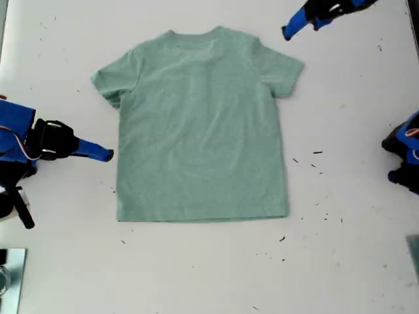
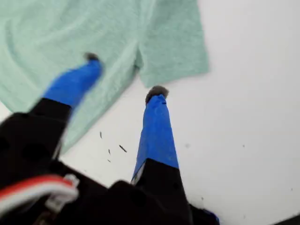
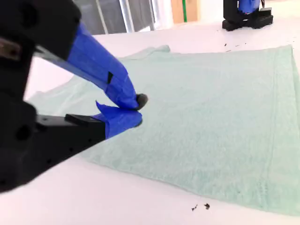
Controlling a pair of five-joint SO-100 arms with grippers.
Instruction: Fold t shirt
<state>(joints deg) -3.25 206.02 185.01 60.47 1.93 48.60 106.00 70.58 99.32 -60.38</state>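
One t shirt (image 1: 200, 124) lay flat and face down or face up (we could not tell which) at the middle of the white table (image 1: 340, 261). Its hem was toward the near edge, its crew neck toward the far edge and both short sleeves were spread. We judged that no fold had yet been made.

At mid-depth, on the exterior view's left, our second gripper (image 1: 105, 155) sat low over the table just beside the shirt's side edge. Its jaws were clenched tip to tip, with no cloth seen between them in the second wrist view. We judged this a waiting or approach pose, since the jaws would have to part before taking that edge.

Farthest, toward the exterior view's right, our first gripper (image 2: 124, 74) hung above the sleeve (image 1: 285, 72) with its jaws released. One fingertip (image 2: 91, 57) stood over the cloth and the other over bare table. That straddle suited pinching the sleeve's edge for a fold inward.
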